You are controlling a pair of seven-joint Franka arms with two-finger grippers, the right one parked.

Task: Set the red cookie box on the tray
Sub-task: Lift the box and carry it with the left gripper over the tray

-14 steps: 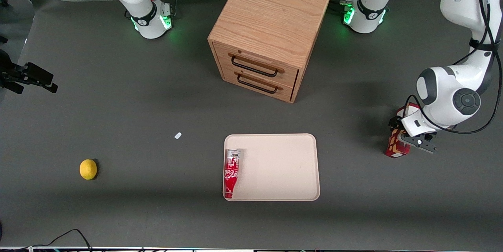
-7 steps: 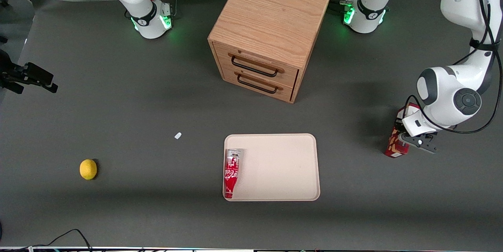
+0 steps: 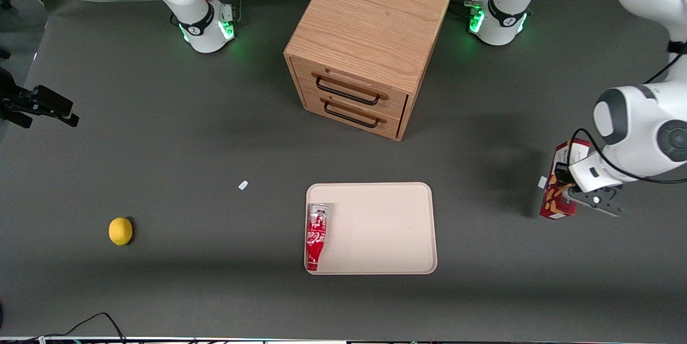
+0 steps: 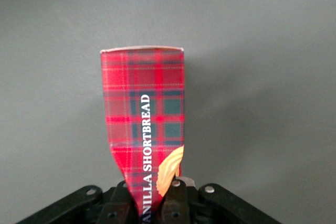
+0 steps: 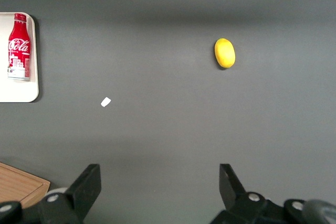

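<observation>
Toward the working arm's end of the table, well apart from the tray [image 3: 426, 226], the gripper [image 3: 570, 189] pinches the red cookie box [image 3: 558, 205] near its middle. In the left wrist view the fingers [image 4: 174, 195] close on the box's [image 4: 143, 119] broad faces, and the tartan carton looks squeezed in where they hold it. The rest of the box hangs free of the grip over bare dark table [image 3: 161, 145], and its shadow there suggests it is lifted.

The step in hand appears to be the carry to the tray. With the hold near the middle, a smooth sideways move would keep the long carton from swinging or slipping between the pads. No extra squeeze seems wise, since thin cardboard would likely crumple further.

On the tray, a red Coca-Cola bottle [image 3: 315, 236] lies along the edge toward the parked arm's end, so the open part nearer the working arm is the natural target. Coming down low there before letting go should set the box flat and clear of the bottle and the rim.

Farther from the front camera than the tray stands a wooden drawer cabinet [image 3: 365, 43]; the straight route to the tray looks clear of it.
</observation>
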